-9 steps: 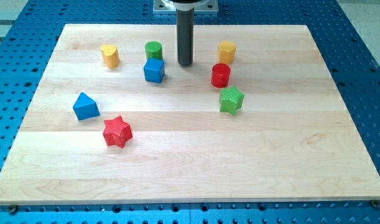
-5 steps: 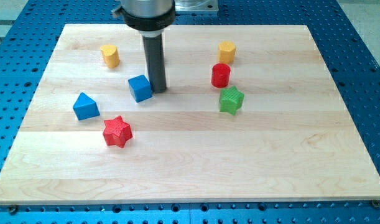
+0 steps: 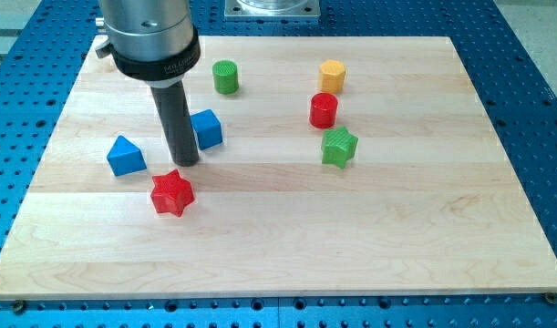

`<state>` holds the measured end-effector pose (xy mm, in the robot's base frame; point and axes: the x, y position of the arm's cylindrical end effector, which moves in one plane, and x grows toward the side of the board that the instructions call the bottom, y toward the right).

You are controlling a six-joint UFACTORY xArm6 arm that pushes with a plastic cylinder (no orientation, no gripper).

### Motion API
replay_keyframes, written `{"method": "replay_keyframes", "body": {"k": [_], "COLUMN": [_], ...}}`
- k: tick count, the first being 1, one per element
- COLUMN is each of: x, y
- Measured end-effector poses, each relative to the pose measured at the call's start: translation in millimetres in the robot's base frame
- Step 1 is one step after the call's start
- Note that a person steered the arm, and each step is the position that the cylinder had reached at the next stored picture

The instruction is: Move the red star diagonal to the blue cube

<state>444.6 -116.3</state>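
The red star [image 3: 172,192] lies on the wooden board at the lower left. The blue cube [image 3: 206,128] sits above and to the right of it. My tip [image 3: 185,161] is on the board between them, just left of and below the cube, and just above the star, close to both. The rod's wide upper body hides the board's top left part.
A blue triangular block [image 3: 125,156] lies left of my tip. A green cylinder [image 3: 226,77] stands at the top. A yellow block [image 3: 332,75], a red cylinder [image 3: 324,110] and a green star [image 3: 338,147] stand at the right. The board [image 3: 351,237] is bordered by blue perforated table.
My tip moved from the top middle down and left, passing the blue cube, which slid down and a little left. The green cylinder shows again; the left yellow block is now hidden.
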Motion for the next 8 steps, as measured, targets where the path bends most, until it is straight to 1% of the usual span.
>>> {"method": "replay_keyframes", "body": {"k": [1,2,3,4,5,6,7,8], "x": [-20.4,-14.2,4.4,-12.9,-21.0,-4.9,29.6,34.5], "y": [12.1,12.4,42.0,56.8,38.4,35.4,23.1,-39.8]}}
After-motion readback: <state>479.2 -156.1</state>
